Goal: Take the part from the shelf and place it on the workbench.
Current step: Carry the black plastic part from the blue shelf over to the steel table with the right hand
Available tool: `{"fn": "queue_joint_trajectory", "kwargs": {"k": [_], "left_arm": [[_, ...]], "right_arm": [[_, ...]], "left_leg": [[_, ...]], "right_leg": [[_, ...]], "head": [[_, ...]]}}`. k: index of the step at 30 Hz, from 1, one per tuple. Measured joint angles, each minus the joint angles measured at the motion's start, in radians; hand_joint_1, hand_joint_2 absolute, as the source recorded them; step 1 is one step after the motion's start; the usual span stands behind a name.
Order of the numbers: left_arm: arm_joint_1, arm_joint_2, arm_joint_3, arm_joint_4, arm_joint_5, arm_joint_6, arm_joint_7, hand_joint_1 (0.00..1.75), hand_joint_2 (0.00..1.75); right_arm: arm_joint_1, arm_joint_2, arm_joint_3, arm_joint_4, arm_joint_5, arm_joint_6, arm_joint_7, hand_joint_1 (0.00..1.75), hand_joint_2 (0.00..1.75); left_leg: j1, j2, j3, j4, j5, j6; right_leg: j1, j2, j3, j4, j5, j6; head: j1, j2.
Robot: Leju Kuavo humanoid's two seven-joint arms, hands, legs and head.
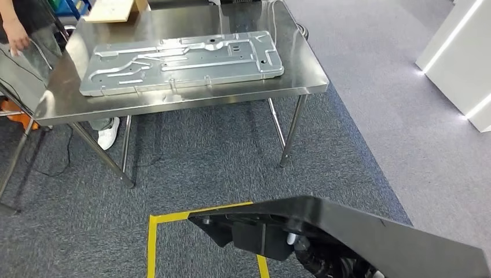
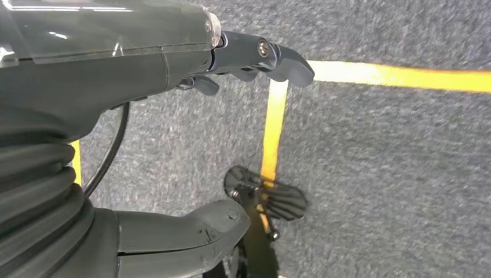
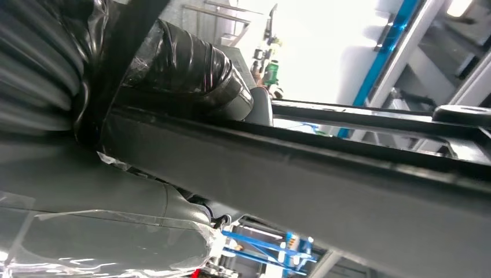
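Observation:
A black angular part (image 1: pixel 347 237) juts into the head view from the lower right, held low over the carpet. The right wrist view shows it as a long black bar (image 3: pixel 324 179), gripped by my right hand (image 3: pixel 87 174) with the taped thumb (image 3: pixel 197 75) wrapped over it. My left hand (image 2: pixel 133 75) hangs over the floor, fingers and thumb apart, holding nothing. The steel workbench (image 1: pixel 289 69) stands ahead, a stretch of carpet away. A large silver stamped panel (image 1: pixel 182 61) lies across its top.
A person (image 1: pixel 17 29) stands at the workbench's far left corner, one white shoe (image 1: pixel 108 133) under the table. A wooden board (image 1: pixel 113 10) lies at the back edge. Yellow tape (image 1: pixel 153 243) marks a square on the carpet below me. White units (image 1: pixel 457 58) stand far right.

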Motion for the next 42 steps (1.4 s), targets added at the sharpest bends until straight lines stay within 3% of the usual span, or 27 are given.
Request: {"fn": "queue_joint_trajectory", "kwargs": {"k": [2,3,4,7,8,9,10,12,14,17,18,20,22,23,24,25,27,29,31,33,35,37,39,40,42], "left_arm": [[-0.003,0.000,0.000,0.000,0.000,0.000,-0.002,0.00,1.75],[-0.005,0.000,0.000,0.000,0.000,0.000,-0.002,0.00,1.75],[-0.006,0.000,0.000,0.000,0.000,0.000,-0.003,0.00,1.75],[-0.005,0.000,0.000,0.000,-0.001,0.000,-0.003,0.00,1.75],[-0.005,0.000,0.000,0.000,-0.002,0.000,-0.003,0.00,1.75],[-0.004,0.000,0.000,0.000,-0.002,0.000,-0.003,0.00,1.75],[-0.004,0.000,0.000,0.000,-0.003,0.000,-0.004,0.00,1.75],[-0.005,-0.005,0.001,0.001,-0.003,-0.001,-0.005,0.00,1.75],[-0.011,-0.011,0.002,0.001,-0.003,-0.001,-0.005,0.00,1.75],[-0.014,-0.012,0.004,0.001,-0.004,-0.002,-0.008,0.00,1.75],[-0.014,-0.012,0.004,0.001,-0.005,-0.002,-0.009,0.00,1.75],[-0.017,-0.013,0.005,0.001,-0.008,-0.002,-0.010,0.00,1.75],[-0.016,-0.012,0.006,0.001,-0.009,-0.002,-0.011,0.00,1.75],[-0.014,-0.012,0.006,0.001,-0.009,-0.002,-0.011,0.00,1.75],[-0.011,-0.012,0.006,0.001,-0.009,-0.002,-0.011,0.00,1.75],[-0.009,-0.012,0.006,0.001,-0.009,-0.002,-0.011,0.00,1.75],[-0.005,-0.012,0.007,0.001,-0.009,-0.002,-0.012,0.00,1.75],[-0.004,-0.012,0.008,0.001,-0.010,-0.003,-0.011,0.00,1.75],[-0.005,-0.012,0.008,0.001,-0.010,-0.003,-0.012,0.00,1.75],[-0.006,-0.012,0.008,0.001,-0.010,-0.003,-0.013,0.00,1.75],[-0.006,-0.012,0.008,0.001,-0.010,-0.003,-0.014,0.00,1.75],[-0.006,-0.012,0.008,0.001,-0.010,-0.003,-0.014,0.00,1.75],[-0.005,-0.012,0.008,0.001,-0.010,-0.003,-0.014,0.00,1.75],[-0.004,-0.012,0.008,0.001,-0.010,-0.003,-0.014,0.00,1.75],[-0.004,-0.014,0.008,0.001,-0.010,-0.003,-0.014,0.00,1.75]], "right_arm": [[-0.001,0.000,0.001,-0.001,0.000,0.000,0.000,1.73,1.75],[-0.002,0.000,0.001,-0.002,0.000,-0.001,-0.001,1.73,1.75],[-0.002,0.000,0.001,-0.002,0.000,-0.001,-0.001,1.73,1.75],[0.000,0.000,0.003,-0.002,0.000,-0.004,0.000,1.73,1.75],[0.001,0.000,0.003,-0.002,0.001,-0.007,0.000,1.73,1.75],[0.002,0.000,0.003,-0.002,0.004,-0.012,0.001,1.73,1.75],[0.002,0.000,0.003,-0.002,0.013,-0.019,0.000,1.73,1.75],[0.004,-0.003,0.002,-0.002,0.055,-0.040,-0.005,1.73,1.75],[0.008,-0.011,0.002,-0.001,0.101,-0.058,-0.009,1.73,1.75],[0.007,-0.024,0.002,-0.003,0.120,-0.068,-0.006,1.73,1.75],[0.006,-0.025,0.002,-0.003,0.119,-0.071,-0.005,1.73,1.75],[0.005,-0.025,0.002,-0.003,0.120,-0.076,-0.003,1.73,1.75],[0.005,-0.026,0.002,-0.003,0.120,-0.076,-0.002,1.73,1.75],[0.006,-0.026,0.002,-0.003,0.120,-0.076,-0.002,1.73,1.75],[0.006,-0.026,0.002,-0.003,0.120,-0.076,-0.002,1.73,1.75],[0.006,-0.026,0.002,-0.003,0.120,-0.076,-0.002,1.73,1.75],[0.006,-0.026,0.003,-0.003,0.121,-0.076,-0.002,1.73,1.75],[0.005,-0.026,0.003,-0.003,0.121,-0.076,-0.002,1.73,1.75],[0.005,-0.027,0.004,-0.003,0.121,-0.076,-0.002,1.73,1.75],[0.003,-0.028,0.004,-0.004,0.121,-0.076,-0.002,1.73,1.75],[0.002,-0.030,0.004,-0.004,0.121,-0.076,-0.003,1.73,1.75],[0.002,-0.031,0.004,-0.004,0.121,-0.077,-0.003,1.73,1.75],[0.002,-0.032,0.004,-0.003,0.121,-0.077,-0.003,1.73,1.75],[0.002,-0.033,0.004,-0.003,0.121,-0.077,-0.003,1.73,1.75],[0.002,-0.034,0.004,-0.003,0.121,-0.079,-0.004,1.73,1.75]], "left_leg": [[0.003,0.000,0.019,-0.010,-0.001,0.013],[0.004,0.000,0.030,-0.012,-0.005,0.020],[0.004,0.000,0.037,-0.014,-0.010,0.025],[0.002,-0.001,0.058,-0.014,-0.034,0.030],[0.002,-0.002,0.070,-0.014,-0.044,0.030],[0.002,-0.004,0.084,-0.014,-0.055,0.028],[0.001,-0.007,0.101,-0.014,-0.066,0.026],[0.002,-0.016,0.126,-0.017,-0.089,0.019],[0.003,-0.027,0.144,-0.023,-0.103,0.009],[0.001,-0.030,0.167,-0.018,-0.104,-0.005],[0.000,-0.024,0.160,0.004,-0.109,-0.009],[0.003,-0.010,0.103,0.105,-0.142,-0.019],[0.009,-0.004,0.014,0.218,-0.195,-0.029],[0.011,-0.002,-0.016,0.241,-0.210,-0.034],[0.013,-0.001,-0.031,0.231,-0.205,-0.038],[0.015,0.000,-0.031,0.189,-0.174,-0.042],[0.017,0.002,-0.016,0.073,-0.068,-0.043],[0.013,0.004,-0.006,0.016,-0.007,-0.031],[0.010,0.004,0.002,0.013,-0.006,-0.013],[0.012,0.004,0.016,0.005,-0.007,0.000],[0.013,0.005,0.031,-0.002,-0.015,0.011],[0.011,0.005,0.044,-0.003,-0.029,0.017],[0.008,0.004,0.064,-0.003,-0.047,0.018],[0.006,0.003,0.078,-0.003,-0.058,0.017],[0.003,0.001,0.108,-0.006,-0.080,0.016]], "right_leg": [[-0.002,-0.002,-0.011,0.045,0.007,0.011],[-0.003,-0.003,-0.034,0.087,0.005,0.015],[-0.004,-0.004,-0.069,0.142,-0.008,0.019],[-0.006,-0.006,-0.194,0.290,-0.091,0.026],[-0.006,-0.006,-0.218,0.297,-0.103,0.026],[-0.005,-0.006,-0.227,0.273,-0.094,0.022],[-0.002,-0.005,-0.223,0.224,-0.059,0.017],[0.006,0.019,-0.208,0.105,0.059,0.001],[0.016,0.047,-0.196,0.034,0.123,-0.015],[0.014,0.040,-0.159,0.004,0.118,-0.031],[0.010,0.034,-0.144,-0.001,0.114,-0.034],[0.006,0.025,-0.122,-0.005,0.100,-0.038],[0.004,0.019,-0.106,-0.005,0.081,-0.038],[0.002,0.018,-0.095,-0.004,0.071,-0.036],[-0.001,0.017,-0.081,-0.004,0.059,-0.033],[-0.003,0.017,-0.066,-0.003,0.047,-0.030],[-0.005,0.017,-0.037,0.000,0.020,-0.020],[-0.005,0.018,-0.021,0.000,0.001,-0.007],[-0.004,0.019,-0.014,0.002,-0.005,0.005],[-0.005,0.011,-0.024,0.037,-0.006,0.013],[-0.007,0.001,-0.085,0.141,-0.028,0.021],[-0.008,-0.003,-0.175,0.264,-0.077,0.026],[-0.008,-0.003,-0.234,0.305,-0.096,0.024],[-0.007,-0.003,-0.243,0.284,-0.077,0.020],[0.002,-0.005,-0.222,0.164,0.028,0.002]], "head": [[0.000,0.000],[0.000,0.000],[0.000,0.000],[0.000,0.000],[0.000,0.000],[0.000,0.000],[0.000,0.000],[0.000,0.000],[0.001,0.000],[0.002,0.000],[0.002,0.000],[0.002,0.000],[0.001,0.000],[0.001,0.000],[0.001,0.000],[0.001,0.000],[0.002,0.000],[0.002,0.000],[0.001,0.000],[0.002,0.000],[0.002,0.000],[0.002,0.000],[0.002,0.000],[0.002,0.000],[0.002,0.000]]}}
